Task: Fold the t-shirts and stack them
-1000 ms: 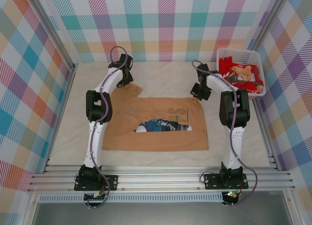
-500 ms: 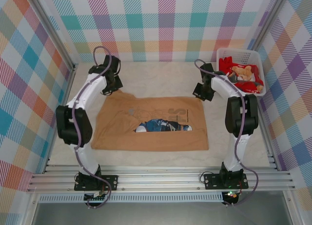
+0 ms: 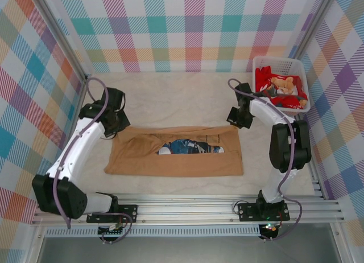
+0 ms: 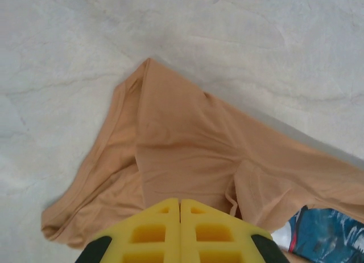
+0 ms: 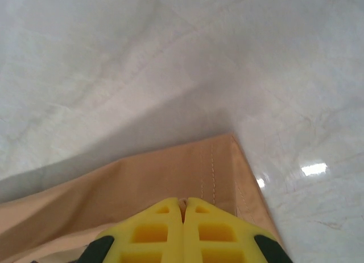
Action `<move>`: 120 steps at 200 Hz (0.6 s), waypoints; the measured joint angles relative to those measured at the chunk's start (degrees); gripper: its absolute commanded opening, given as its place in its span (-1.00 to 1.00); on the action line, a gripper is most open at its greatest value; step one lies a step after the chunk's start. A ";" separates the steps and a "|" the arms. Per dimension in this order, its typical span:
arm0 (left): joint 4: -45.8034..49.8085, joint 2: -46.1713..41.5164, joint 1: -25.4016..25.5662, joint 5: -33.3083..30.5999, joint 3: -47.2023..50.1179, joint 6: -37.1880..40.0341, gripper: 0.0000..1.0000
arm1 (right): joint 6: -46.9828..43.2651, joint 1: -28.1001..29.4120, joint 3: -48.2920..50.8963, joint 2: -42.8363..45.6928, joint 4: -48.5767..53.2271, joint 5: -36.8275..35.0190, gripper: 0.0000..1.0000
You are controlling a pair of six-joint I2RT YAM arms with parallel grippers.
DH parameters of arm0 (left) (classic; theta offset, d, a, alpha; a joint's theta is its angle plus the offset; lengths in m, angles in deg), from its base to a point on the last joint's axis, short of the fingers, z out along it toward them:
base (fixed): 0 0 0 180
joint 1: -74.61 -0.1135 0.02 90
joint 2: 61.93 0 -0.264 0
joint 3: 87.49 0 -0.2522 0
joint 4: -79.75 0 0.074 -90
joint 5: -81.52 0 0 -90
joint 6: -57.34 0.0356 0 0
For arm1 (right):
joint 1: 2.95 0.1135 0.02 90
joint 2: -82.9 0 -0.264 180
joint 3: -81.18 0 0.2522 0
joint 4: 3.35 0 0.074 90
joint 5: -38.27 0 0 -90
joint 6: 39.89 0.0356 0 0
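The soft, light tan t-shirt (image 3: 176,157) is lying left of the white basket (image 3: 277,58), with the left gripper (image 3: 115,128) and right gripper (image 3: 235,122) pinching its far corners, fingers fully closed, probably the best holds on limp cloth.

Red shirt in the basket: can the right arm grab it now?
Probably it can reach: the white basket with the red t-shirt sits close beside the right gripper, open on top, nothing between. But that gripper is shut on the tan t-shirt corner, so it must let go first.
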 measured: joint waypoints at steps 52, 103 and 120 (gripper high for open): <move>3.15 -7.28 0.00 0.00 10.12 -0.33 -1.00 | 0.02 0.79 4.31 2.80 1.25 -0.85 -1.00; 4.59 -10.54 0.00 -0.02 15.50 -0.04 -1.00 | 0.09 1.33 9.31 5.75 2.51 -2.40 -1.00; 4.61 -10.78 0.00 -0.02 17.33 -0.04 -1.00 | 0.07 1.49 10.86 6.91 2.54 -2.49 -1.00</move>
